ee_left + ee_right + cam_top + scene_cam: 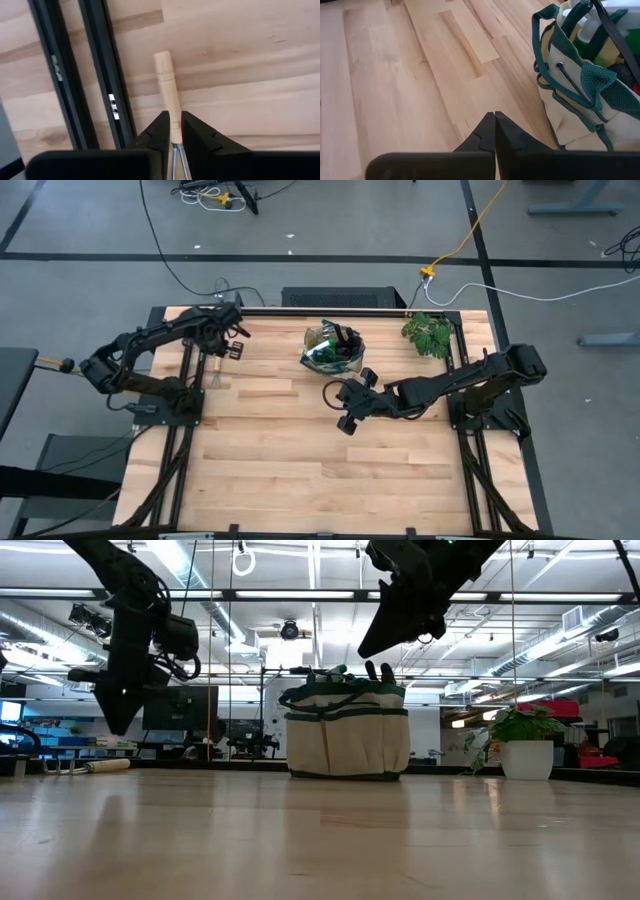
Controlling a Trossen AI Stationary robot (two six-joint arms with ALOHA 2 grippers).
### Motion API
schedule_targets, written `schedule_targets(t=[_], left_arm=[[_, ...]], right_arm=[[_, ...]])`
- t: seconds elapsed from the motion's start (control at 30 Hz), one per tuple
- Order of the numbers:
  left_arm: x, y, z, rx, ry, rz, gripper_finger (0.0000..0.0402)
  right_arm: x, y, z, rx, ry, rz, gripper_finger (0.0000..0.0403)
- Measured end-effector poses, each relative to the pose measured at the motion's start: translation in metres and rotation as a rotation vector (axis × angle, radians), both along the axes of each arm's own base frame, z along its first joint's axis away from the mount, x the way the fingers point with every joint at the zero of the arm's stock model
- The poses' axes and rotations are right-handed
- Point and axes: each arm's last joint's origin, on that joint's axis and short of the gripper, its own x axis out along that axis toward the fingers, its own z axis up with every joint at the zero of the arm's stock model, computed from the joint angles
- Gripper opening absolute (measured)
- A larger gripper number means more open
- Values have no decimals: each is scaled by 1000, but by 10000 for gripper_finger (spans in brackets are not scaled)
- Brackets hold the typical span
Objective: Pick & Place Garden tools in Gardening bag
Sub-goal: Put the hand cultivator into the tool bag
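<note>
The beige gardening bag (333, 348) with green trim stands upright at the table's far middle. A green spray bottle (592, 25) and dark tool handles stick out of its top. One wooden-handled mini rake (167, 90) lies flat on the table by the left arm's frame (215, 372). My left gripper (175, 122) hangs above the rake, pointing steeply down. Its fingers stand a narrow gap apart, with the handle showing through. My right gripper (494, 125) is shut and empty, and hovers just near of the bag (338, 394).
A potted leafy plant (430, 335) stands at the far right corner. The black rails (95, 75) of the left arm's frame run close beside the rake. Bare wood lies across the table's near half.
</note>
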Motion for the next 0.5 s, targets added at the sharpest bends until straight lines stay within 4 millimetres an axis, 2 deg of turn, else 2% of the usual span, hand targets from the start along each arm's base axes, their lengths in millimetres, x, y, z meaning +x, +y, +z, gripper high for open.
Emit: schedule_targets(t=[0.1,0.37,0.5], left_arm=[[-1,1,0,-14,-16,6,77],[-1,1,0,-1,-38,91,174],[-3,-3,-14,-24,-54,110,196]], right_arm=[[0,0,0,0,-1,0,0],[0,2,0,0,-5,4,0],[-1,5,0,0,-5,15,0]])
